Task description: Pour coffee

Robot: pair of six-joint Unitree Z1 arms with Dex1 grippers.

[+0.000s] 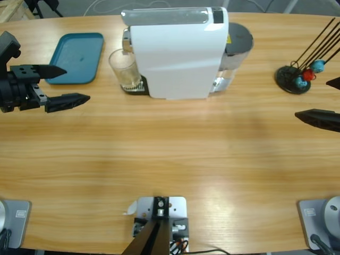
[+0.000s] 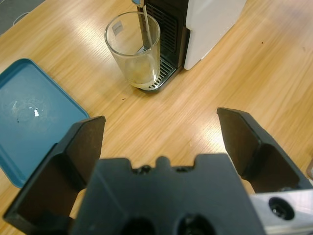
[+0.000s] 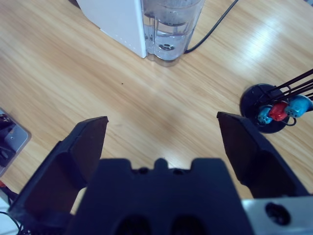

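A clear glass stands on the drip tray of a white coffee machine, under its spout. A shallow layer of pale amber coffee lies in the bottom, and a thin pale stream runs from the spout into it. My left gripper is open and holds nothing. It hovers at the table's left side, pointing towards the glass from a distance. My right gripper is open at the right edge, well away from the machine.
A teal tray lies at the back left, beside the left gripper. The machine's clear water tank is at its right end, with a black cable behind. A black stand with rods and red and blue balls sits far right.
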